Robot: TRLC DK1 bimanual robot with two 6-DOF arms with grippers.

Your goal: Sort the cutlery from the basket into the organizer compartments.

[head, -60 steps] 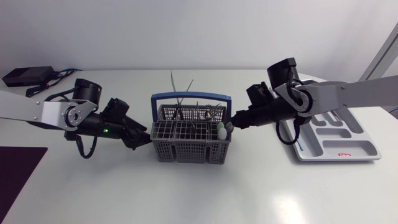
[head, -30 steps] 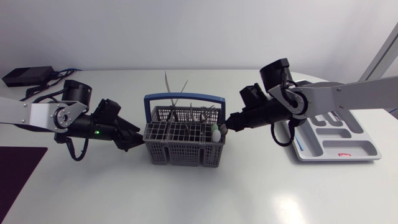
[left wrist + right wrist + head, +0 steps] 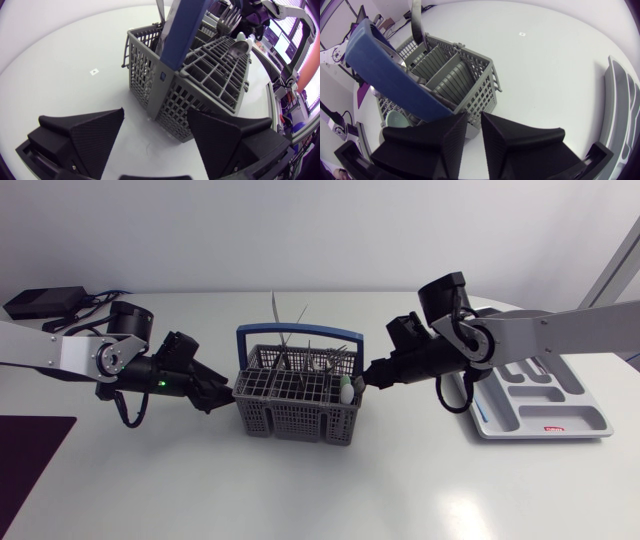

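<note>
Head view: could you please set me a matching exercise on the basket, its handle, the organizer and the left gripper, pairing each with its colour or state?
Things:
1. basket handle
2. organizer
3. left gripper
4. basket

Colours or states:
A. open, just short of one end of the basket
B. blue
C. dark grey mesh walls
D. pale grey, with shaped compartments

Pairs: 1-B, 2-D, 3-A, 4-C.
</note>
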